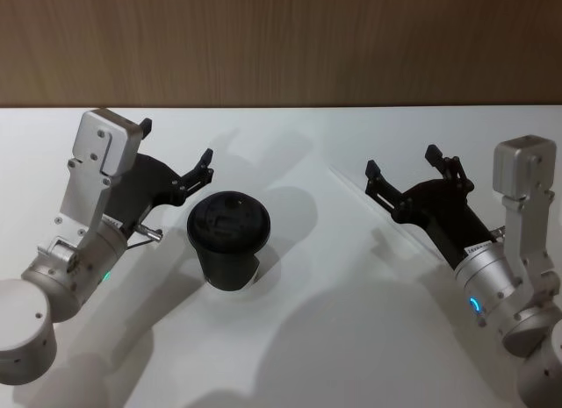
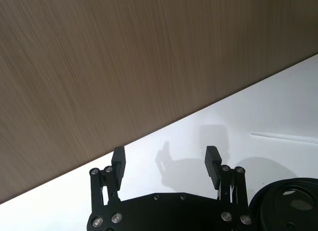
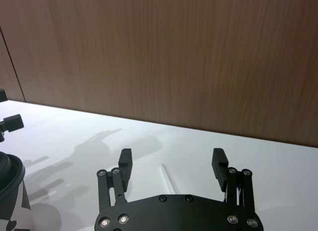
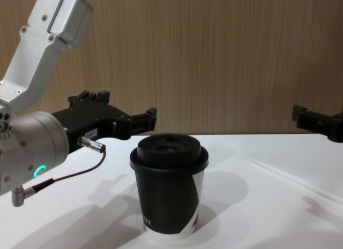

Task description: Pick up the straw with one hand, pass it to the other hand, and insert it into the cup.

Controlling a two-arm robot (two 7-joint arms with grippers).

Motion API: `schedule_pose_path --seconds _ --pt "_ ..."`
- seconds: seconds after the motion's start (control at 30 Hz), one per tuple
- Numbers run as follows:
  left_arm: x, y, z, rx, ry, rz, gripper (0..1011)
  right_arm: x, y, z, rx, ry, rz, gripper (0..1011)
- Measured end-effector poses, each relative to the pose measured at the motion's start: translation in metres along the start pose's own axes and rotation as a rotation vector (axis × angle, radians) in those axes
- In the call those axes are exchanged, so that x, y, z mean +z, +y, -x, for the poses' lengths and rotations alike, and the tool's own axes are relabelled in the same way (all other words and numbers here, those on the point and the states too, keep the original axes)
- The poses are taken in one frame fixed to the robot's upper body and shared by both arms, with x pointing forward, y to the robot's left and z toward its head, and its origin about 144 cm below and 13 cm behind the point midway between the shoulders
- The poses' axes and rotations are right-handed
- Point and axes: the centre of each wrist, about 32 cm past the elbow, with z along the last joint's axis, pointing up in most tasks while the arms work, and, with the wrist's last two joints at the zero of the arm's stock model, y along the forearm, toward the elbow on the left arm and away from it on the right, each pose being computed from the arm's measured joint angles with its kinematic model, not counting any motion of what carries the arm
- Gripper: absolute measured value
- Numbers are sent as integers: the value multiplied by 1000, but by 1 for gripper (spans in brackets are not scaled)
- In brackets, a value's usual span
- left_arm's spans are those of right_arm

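Across the head view: notes the cup [image 1: 230,246] upright on the white tabletop [image 1: 351,355], domed lid on. Places the left tool [image 1: 176,142] close behind the cup on the robot's left, clear of it, jaws spread, gripping nothing. Places the right tool [image 1: 402,161] well off to the cup's right, jaws likewise spread and empty, above the straw [image 1: 351,183], flat on the tabletop and apart from the cup.

Left wrist view: records the left tool [image 2: 165,164] agape with bare tabletop between its fingers [image 2: 118,162]; lid of the cup [image 2: 290,201] at the frame edge, straw [image 2: 283,137] lying farther off.

Right wrist view: records the right tool [image 3: 171,164] agape, straw [image 3: 168,179] flat on the tabletop in line with the gap, untouched; cup [image 3: 10,191] off to one side.

Chest view: confirms cup [image 4: 169,190] upright, left tool [image 4: 131,112] raised behind it, straw [image 4: 292,176] flat to the cup's right beneath the right tool [image 4: 308,119].
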Motion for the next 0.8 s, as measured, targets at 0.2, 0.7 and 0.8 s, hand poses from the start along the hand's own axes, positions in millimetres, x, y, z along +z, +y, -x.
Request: schedule_pose_path --seconds 0.2,0.7,0.8 --pt "0 0 0 0 0 0 1002 1 0 -1 -1 -2 -1 1001" --pt "0 0 0 0 0 0 1003 16 -13 -27 12 -51 21 1001" --pt "0 0 0 0 0 0 1003 19 -17 -32 21 -57 36 1001"
